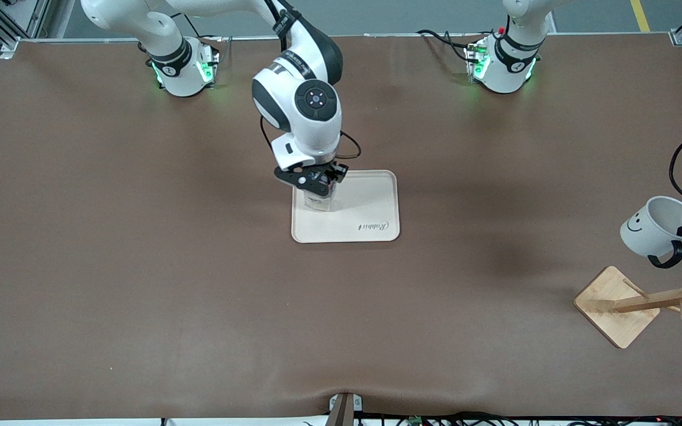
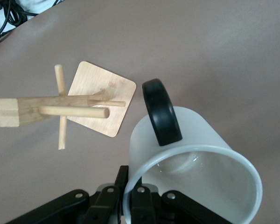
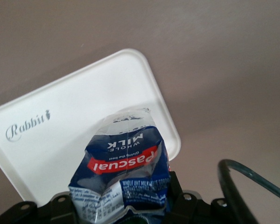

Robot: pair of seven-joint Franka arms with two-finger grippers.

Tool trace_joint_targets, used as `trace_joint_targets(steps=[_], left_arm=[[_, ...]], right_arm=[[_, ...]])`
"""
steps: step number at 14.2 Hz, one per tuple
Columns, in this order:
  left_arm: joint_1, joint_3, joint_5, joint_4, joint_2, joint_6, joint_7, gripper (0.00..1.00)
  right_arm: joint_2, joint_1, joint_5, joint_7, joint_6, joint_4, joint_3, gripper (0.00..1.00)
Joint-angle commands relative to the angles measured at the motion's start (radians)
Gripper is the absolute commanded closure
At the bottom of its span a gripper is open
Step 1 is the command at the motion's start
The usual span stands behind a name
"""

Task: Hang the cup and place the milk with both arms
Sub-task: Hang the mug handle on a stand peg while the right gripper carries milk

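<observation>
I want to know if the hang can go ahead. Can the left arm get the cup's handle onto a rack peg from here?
Probably yes. The left gripper holds the cup by its rim above the wooden rack, with the black handle unobstructed and open air between it and the pegs.

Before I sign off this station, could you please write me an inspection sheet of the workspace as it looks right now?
Surface: brown table, flat, no spills seen.
Job's things: milk at the cream tray, not yet held; whether it touches the tray cannot be told. Cup held tilted in the air above the wooden rack, not yet on a peg.
Clutter: nothing seen.
Grippers: right tool closing on the milk; left tool shut on the cup's rim.
Cables: black cable looping to the left tool; another by the right tool.
Surroundings: grey floor and metal framing at the table's edges.
</observation>
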Motion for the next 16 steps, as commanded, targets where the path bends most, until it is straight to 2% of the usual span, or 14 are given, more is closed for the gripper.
trace_joint_targets(steps=[1, 3, 5, 7, 10, 12, 13, 16], left_arm=[[0.016, -0.007, 0.013, 0.013, 0.012, -0.007, 0.034, 1.00], [0.022, -0.007, 0.013, 0.015, 0.017, 0.008, 0.032, 1.00], [0.027, -0.007, 0.011, 0.015, 0.023, 0.016, 0.032, 1.00], [0.036, -0.004, 0.011, 0.018, 0.028, 0.027, 0.032, 1.00], [0.036, -0.004, 0.010, 0.062, 0.057, 0.030, 0.023, 1.00], [0.036, -0.004, 0.010, 0.072, 0.066, 0.028, 0.032, 1.00], [0.041, -0.004, 0.010, 0.072, 0.066, 0.028, 0.034, 1.00], [0.058, -0.004, 0.008, 0.075, 0.081, 0.039, 0.035, 1.00]], right_arm=[[-0.017, -0.062, -0.022, -0.004, -0.138, 0.085, 0.007, 1.00], [-0.070, -0.138, -0.020, -0.079, -0.163, 0.074, 0.007, 1.00], [-0.110, -0.224, -0.023, -0.222, -0.251, 0.074, 0.005, 1.00], [-0.146, -0.341, -0.034, -0.282, -0.322, 0.059, 0.005, 1.00], [-0.215, -0.552, -0.037, -0.585, -0.333, -0.039, 0.005, 1.00], [-0.268, -0.689, -0.043, -0.715, -0.300, -0.145, 0.005, 1.00], [-0.288, -0.765, -0.046, -0.819, -0.240, -0.205, 0.005, 1.00], [-0.343, -0.861, -0.058, -0.949, -0.079, -0.387, 0.005, 1.00]])
